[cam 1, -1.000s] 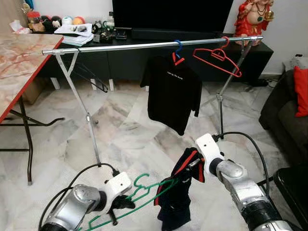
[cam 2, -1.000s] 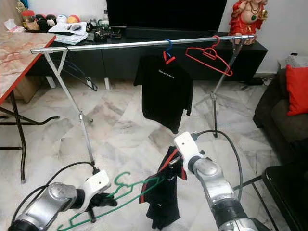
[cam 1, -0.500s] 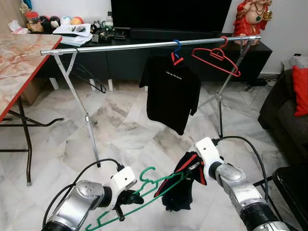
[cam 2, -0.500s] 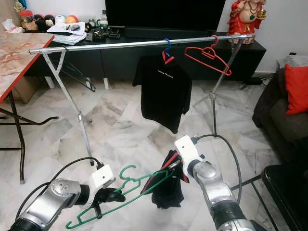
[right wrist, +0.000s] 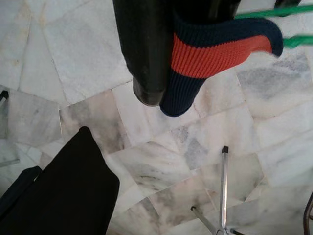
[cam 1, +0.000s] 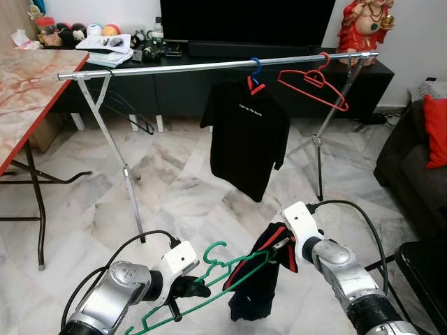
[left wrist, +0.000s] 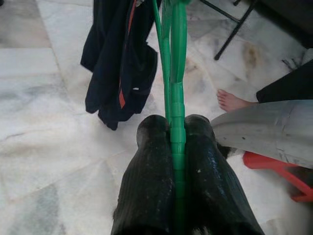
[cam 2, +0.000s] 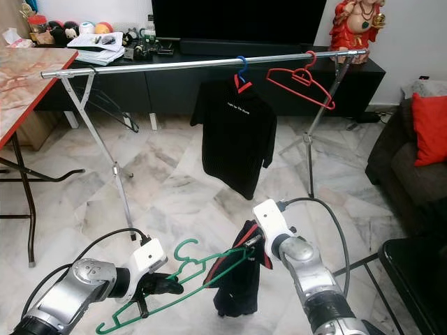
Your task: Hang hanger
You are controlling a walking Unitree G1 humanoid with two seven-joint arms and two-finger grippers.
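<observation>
Gripping green hanger (cam 1: 209, 279): left gripper (left wrist: 174, 129); right gripper (cam 1: 283, 244) pinches shirt (cam 1: 258, 279).

Even, soft indoor light fills the room, with no single source to be seen. The marble floor (cam 1: 181, 188) shows pale sheen but no hard glare, and shadows beneath the rail (cam 1: 209, 66) are faint. The black television screen (cam 1: 244, 21) at the far side stays dark and flat. Both eye views are sharp, with slight bending of straight lines near the edges. In the left wrist view the near fingers (left wrist: 146, 186) are soft, slightly out of focus, with small highlights. The right wrist view is clear and bright.
</observation>
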